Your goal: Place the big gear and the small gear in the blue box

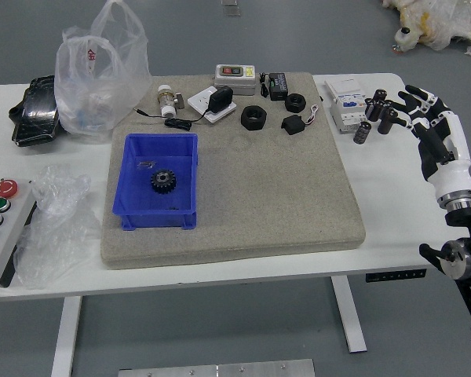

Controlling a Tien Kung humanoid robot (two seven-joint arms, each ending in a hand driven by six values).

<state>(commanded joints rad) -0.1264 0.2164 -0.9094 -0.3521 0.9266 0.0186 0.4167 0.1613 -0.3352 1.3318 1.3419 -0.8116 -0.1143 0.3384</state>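
Passage to the blue box (156, 217) is afforded from the right, over the grey mat (279, 196). The mat's far part is obstructed by black rings (253, 125), an adapter (220, 99) and a bottle (166, 102); the far left, by a bag (102, 78).

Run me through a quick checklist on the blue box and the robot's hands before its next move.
1. Blue box upright, top uncovered: ok.
2. A gear inside: ok, one black gear lies in it.
3. Both gears inside: not ok, I see just one there.
4. Whether that one is the big or the small gear: cannot tell.
5. Right hand free and away from the box: ok, fingers spread, nothing held, at the table's right side.
6. Left hand ready: cannot tell, it's out of view.
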